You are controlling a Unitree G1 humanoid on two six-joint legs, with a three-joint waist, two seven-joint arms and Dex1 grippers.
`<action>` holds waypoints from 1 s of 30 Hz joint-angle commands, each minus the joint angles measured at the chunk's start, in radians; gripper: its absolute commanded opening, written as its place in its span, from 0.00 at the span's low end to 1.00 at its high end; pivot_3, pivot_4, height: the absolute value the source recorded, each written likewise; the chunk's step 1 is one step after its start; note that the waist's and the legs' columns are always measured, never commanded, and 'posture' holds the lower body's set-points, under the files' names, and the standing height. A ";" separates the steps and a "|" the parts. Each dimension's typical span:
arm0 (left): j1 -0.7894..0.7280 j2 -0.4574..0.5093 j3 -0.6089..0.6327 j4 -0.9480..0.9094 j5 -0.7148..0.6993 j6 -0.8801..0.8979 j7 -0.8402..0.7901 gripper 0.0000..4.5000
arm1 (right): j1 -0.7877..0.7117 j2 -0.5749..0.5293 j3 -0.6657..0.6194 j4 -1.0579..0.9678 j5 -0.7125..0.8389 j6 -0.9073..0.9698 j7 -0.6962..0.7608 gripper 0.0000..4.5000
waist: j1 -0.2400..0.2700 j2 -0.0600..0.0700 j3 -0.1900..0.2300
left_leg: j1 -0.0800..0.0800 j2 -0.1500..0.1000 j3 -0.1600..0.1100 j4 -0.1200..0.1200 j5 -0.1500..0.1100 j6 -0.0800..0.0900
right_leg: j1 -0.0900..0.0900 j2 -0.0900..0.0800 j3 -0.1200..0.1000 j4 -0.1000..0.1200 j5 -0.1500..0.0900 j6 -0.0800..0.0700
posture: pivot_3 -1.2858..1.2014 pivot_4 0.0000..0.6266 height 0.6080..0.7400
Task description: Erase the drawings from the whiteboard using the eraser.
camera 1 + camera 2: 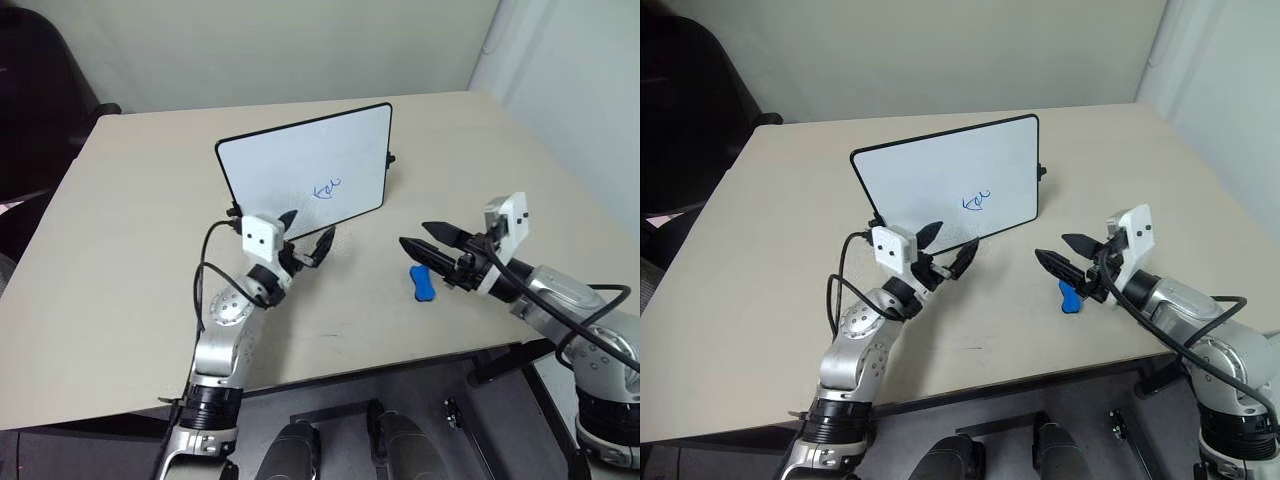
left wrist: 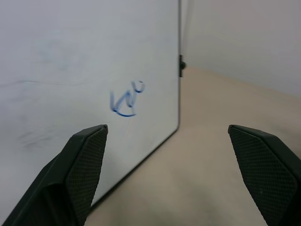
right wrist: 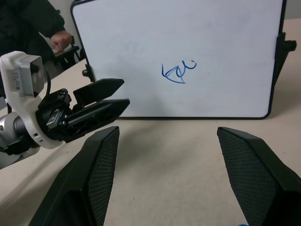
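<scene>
The eraser (image 1: 422,282) lies flat on the table (image 1: 120,300), just under my right gripper (image 1: 432,240). I have not picked it up yet. The board (image 1: 300,160) stands up on its feet in the middle of the table, and the drawing (image 1: 327,188) is low on its right half.

What could go wrong? I think my right fingers could push the eraser away if I come down off to one side, because it is small and the table is smooth. If I rub hard, the board could slide back or tip over, since nothing is holding it. My left gripper (image 1: 308,238) is very near the board's bottom edge and could bump it.

My right arm reaches in from the right, with the gripper pointing left toward the middle. Its fingers are partly open with nothing in them. My left arm reaches forward from near me, pointing at the board. Its fingers are spread apart too, and empty.
</scene>
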 commanded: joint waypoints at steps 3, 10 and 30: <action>0.013 -0.009 -0.001 -0.028 -0.017 -0.005 0.002 1.00 | -0.015 -0.001 -0.001 -0.028 0.026 -0.007 0.011 0.78 | 0.001 0.000 0.000 | 0.000 0.000 0.000 0.000 0.000 0.000 | 0.000 0.000 0.000 0.000 0.000 0.000 | 0.52 0.24 1.00; 0.006 -0.003 0.003 -0.018 -0.014 -0.008 0.003 1.00 | -0.028 -0.009 -0.009 -0.028 0.037 0.020 -0.017 0.78 | 0.000 0.000 0.000 | 0.000 0.000 0.000 0.000 0.000 0.000 | 0.000 0.000 0.000 0.000 0.000 0.000 | 0.52 0.24 1.00; 0.005 -0.031 -0.021 -0.018 -0.011 -0.028 -0.006 1.00 | -0.267 -0.032 -0.002 0.089 0.061 0.681 -0.314 0.99 | 0.000 0.000 0.000 | 0.000 0.000 0.000 0.000 0.000 0.000 | 0.000 0.000 0.000 0.000 0.000 0.001 | 0.52 0.24 1.00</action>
